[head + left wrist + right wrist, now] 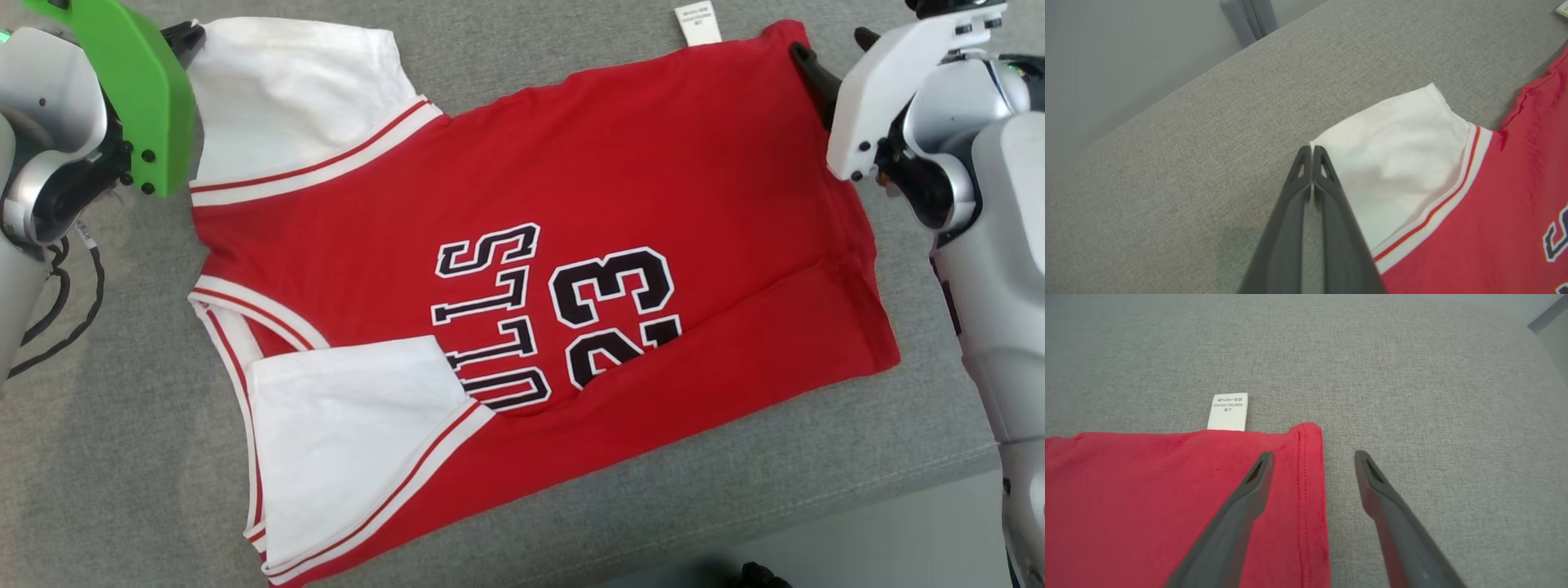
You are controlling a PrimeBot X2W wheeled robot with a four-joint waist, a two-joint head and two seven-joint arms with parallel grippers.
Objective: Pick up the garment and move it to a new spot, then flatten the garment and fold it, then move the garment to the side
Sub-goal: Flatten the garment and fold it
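The work area is a grey fabric-covered padded surface (735, 490). Past its near right corner I see a strip of pale floor (898, 531) and a dark object (755, 576), which the frame cuts off and I cannot identify.

1. Garment (571, 204): a red jersey with white sleeves. It lies flat across the middle of the surface, shoulders toward the left edge and hem toward the right edge. The near sleeve (343, 433) is folded over the chest and covers part of the black lettering (478, 310). The 3 of the number 23 reads clearly, the 2 and the word only in part.

2. Surroundings: a black cable (100, 294) hangs from my left arm near the left edge, apart from the cloth.

3. Left gripper (1312, 149): positioned toward the far left corner, under a green cover (139, 90). The jaws are clenched on the outer corner of the far sleeve (1396, 155), and a sliver of white cloth shows between the fingertips.

4. Right gripper (1314, 455): positioned at the far hem corner, below a white cover (898, 90). The jaws are spread wide and grasp nothing. One finger is over red cloth, the other over bare surface. I cannot tell whether either finger touches down.

5. Care label (1227, 411): juts from the garment's far edge and lies flat on the surface. Its print is too small to read.

6. Background: beyond the far edge, the left wrist view shows a grey post (1249, 18) against a plain wall.
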